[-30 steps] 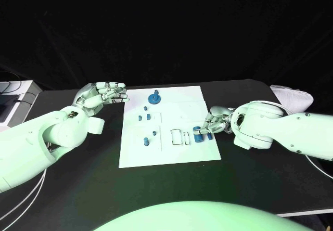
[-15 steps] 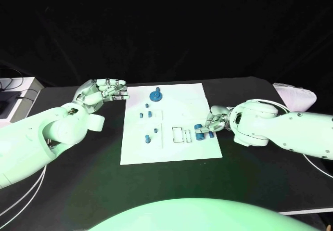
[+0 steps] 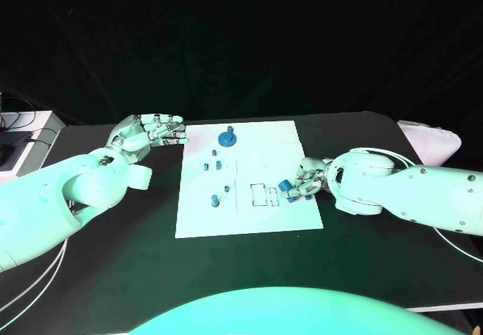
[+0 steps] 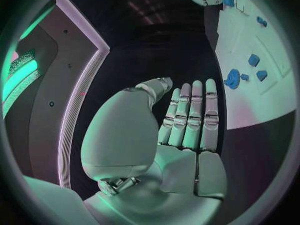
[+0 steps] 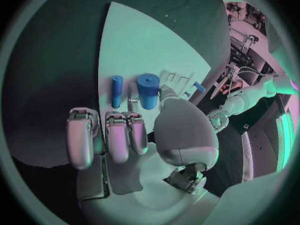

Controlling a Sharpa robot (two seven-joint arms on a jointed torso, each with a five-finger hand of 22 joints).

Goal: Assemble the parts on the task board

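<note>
Task board [image 3: 246,209]: white plate at the centre of the black table [image 3: 151,272], long axis running 12 to 6 o'clock.
Right hand [image 3: 307,179]: at the board's 3 o'clock edge, fingers closed round a thick blue cylinder [image 5: 149,90]; a thinner blue peg [image 5: 117,91] lies just beside it on the board.
Left hand [image 3: 151,132]: off the board's 10 o'clock corner, holding nothing, fingers straight and side by side.
Other parts: a round blue piece [image 3: 225,141] near 12 o'clock; small blue pieces [image 3: 212,166] left of centre, another [image 3: 214,202] toward 7 o'clock.
Obstruction: the right hand covers the board's right margin there.
Surroundings: pale equipment [image 3: 25,136] beyond the table at 9 o'clock.
</note>
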